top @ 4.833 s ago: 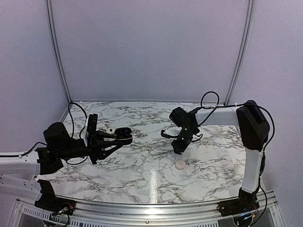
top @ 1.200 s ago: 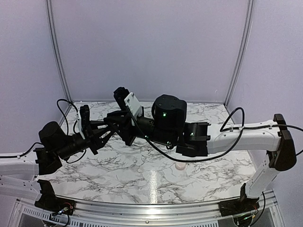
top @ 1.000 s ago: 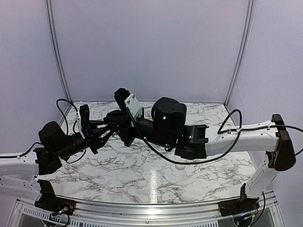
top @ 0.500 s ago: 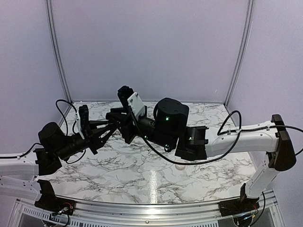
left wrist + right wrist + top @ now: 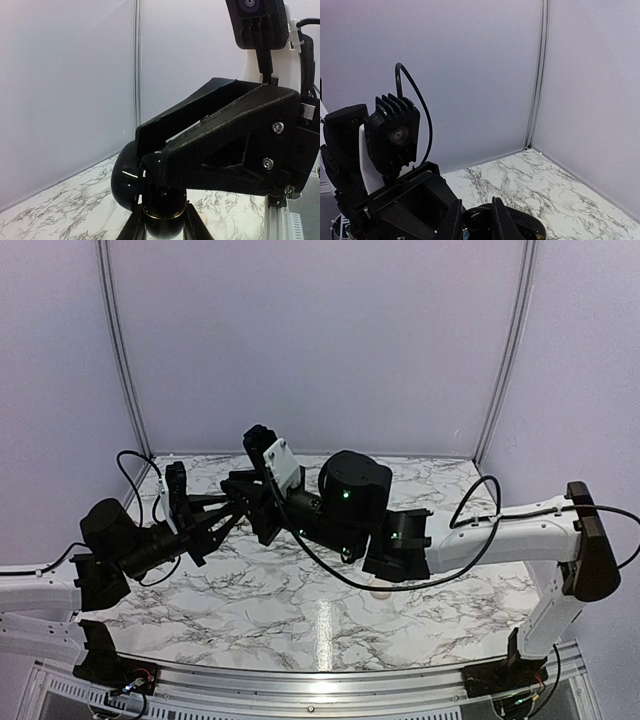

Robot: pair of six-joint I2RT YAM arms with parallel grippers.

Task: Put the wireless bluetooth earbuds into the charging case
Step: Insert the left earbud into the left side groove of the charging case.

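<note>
Earbuds are hiding somewhere I can't make out. Left gripper (image 5: 164, 224) is clamping the black case (image 5: 124, 177) above the table (image 5: 300, 612); right gripper (image 5: 474, 222) is crowding it, grip impossible to tell.

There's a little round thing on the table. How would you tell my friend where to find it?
Look at the marble table and find the right arm reaching high across it. Just under that arm's black middle, toward the front edge, lies a small round thing. It is pale pinkish-white and lies loose on the stone, while the dark case is held in the left gripper.
</note>
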